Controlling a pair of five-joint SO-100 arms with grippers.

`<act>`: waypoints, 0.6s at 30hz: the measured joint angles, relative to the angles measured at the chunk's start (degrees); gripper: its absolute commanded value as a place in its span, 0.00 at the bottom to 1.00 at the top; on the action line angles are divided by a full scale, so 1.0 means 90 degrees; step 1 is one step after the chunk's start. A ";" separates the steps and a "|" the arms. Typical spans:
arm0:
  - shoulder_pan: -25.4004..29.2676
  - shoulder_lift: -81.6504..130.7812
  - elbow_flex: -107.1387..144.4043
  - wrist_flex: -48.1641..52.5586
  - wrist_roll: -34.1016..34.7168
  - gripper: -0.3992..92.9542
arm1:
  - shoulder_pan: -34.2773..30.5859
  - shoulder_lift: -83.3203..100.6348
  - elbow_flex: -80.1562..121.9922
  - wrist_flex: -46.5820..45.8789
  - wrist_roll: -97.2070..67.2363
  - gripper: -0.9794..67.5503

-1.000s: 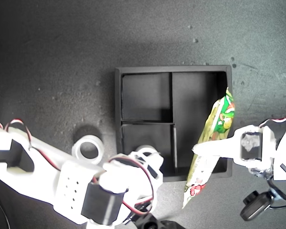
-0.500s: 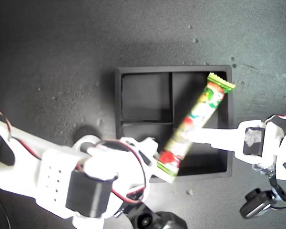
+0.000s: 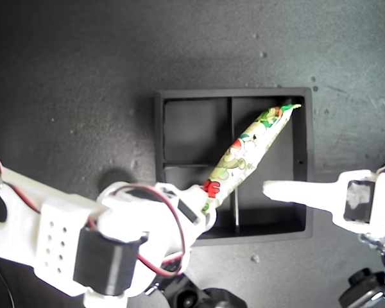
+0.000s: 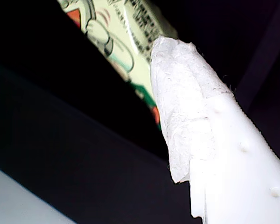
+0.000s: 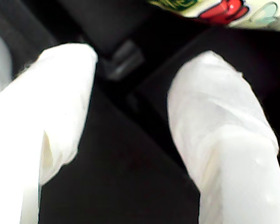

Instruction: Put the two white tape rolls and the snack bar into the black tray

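My first gripper [image 3: 267, 187] beside snack bar [image 3: 244, 154] (apart)

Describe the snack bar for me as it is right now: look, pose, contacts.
The snack bar is a long, narrow glossy packet, cream and green with red lettering and cartoon figures. It lies diagonally across the black tray, crossing the dividers, one crimped end at the far corner. Neither gripper visibly holds it; its near end sits by an arm's body.

White printed plastic arms, black servo blocks, red and black wires; tape-wrapped white fingers [image 5: 214, 116].
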 measured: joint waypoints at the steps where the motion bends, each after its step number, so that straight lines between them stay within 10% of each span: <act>1: 0.0010 0.0078 0.0078 0.0000 -0.0010 0.11 | 0.0107 0.0000 -0.0400 0.0439 0.0176 0.29; 9: 0.0010 0.1006 0.1221 0.0000 -0.0977 0.11 | 0.1475 0.0850 -0.1992 0.3516 0.3125 0.21; 18: 0.0000 0.1904 0.2959 0.0000 -0.2832 0.14 | 0.1885 0.4756 0.2227 0.2598 0.4404 0.18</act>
